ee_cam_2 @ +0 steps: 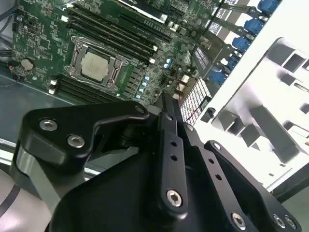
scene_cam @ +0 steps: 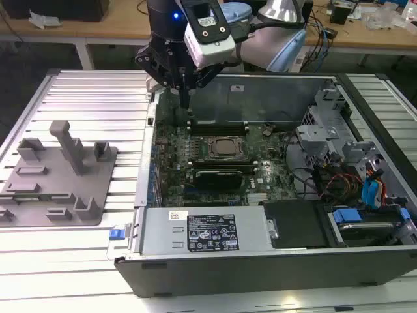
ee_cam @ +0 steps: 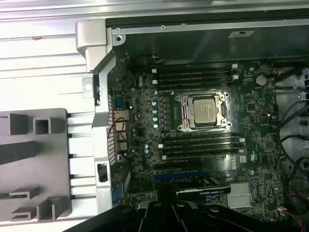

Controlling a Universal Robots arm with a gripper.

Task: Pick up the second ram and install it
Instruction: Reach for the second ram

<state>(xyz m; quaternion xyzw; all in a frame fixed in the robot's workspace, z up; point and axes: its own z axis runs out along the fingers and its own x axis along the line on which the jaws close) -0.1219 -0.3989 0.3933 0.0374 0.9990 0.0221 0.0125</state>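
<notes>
My gripper (scene_cam: 186,103) hangs over the back of the open computer case, toward the exterior view's left, high above the motherboard (scene_cam: 172,153). Its black fingers look pressed together with nothing between them in both wrist views (ee_cam_2: 165,100) (ee_cam: 166,200). The CPU socket (scene_cam: 225,149) (ee_cam: 203,110) (ee_cam_2: 94,65) lies between two banks of long black memory slots (ee_cam: 193,77) (ee_cam: 200,143). The second ram is in view as a loose stick. I cannot tell whether any slot holds one. The grey holder fixture (scene_cam: 58,173) beside the case carries a stick.
The case's metal wall (scene_cam: 146,163) separates the fixture from the motherboard. A labelled power supply box (scene_cam: 205,231) fills the near side. Drive bays with blue tabs (scene_cam: 368,195) and loose cables (scene_cam: 326,182) sit at the exterior view's right. Everything rests on a slatted metal table (scene_cam: 91,98).
</notes>
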